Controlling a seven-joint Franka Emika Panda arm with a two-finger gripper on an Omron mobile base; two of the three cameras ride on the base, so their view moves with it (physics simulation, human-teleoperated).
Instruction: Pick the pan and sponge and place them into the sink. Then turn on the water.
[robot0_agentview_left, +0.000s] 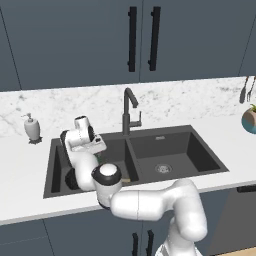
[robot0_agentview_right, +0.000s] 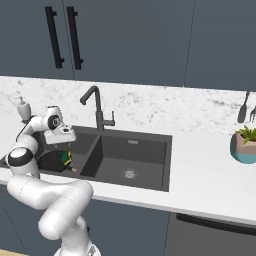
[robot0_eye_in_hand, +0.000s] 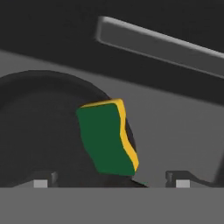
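Sponge (robot0_eye_in_hand: 107, 136) green face up, lying on pan (robot0_eye_in_hand: 39, 127) rim in left basin of sink (robot0_agentview_left: 200, 150), free of claw (robot0_eye_in_hand: 111, 181). Claw just above, fingers apart, holding nothing. Judgement: both items in; water not yet running. Risk: arm rising toward faucet (robot0_agentview_left: 129, 112) could clip spout or miss side lever.

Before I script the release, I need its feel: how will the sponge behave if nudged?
The sponge is probably soft and light: small, with wavy edges. It seems tilted against the pan, so a nudge may topple it flat. Unlikely to roll, being blocky.
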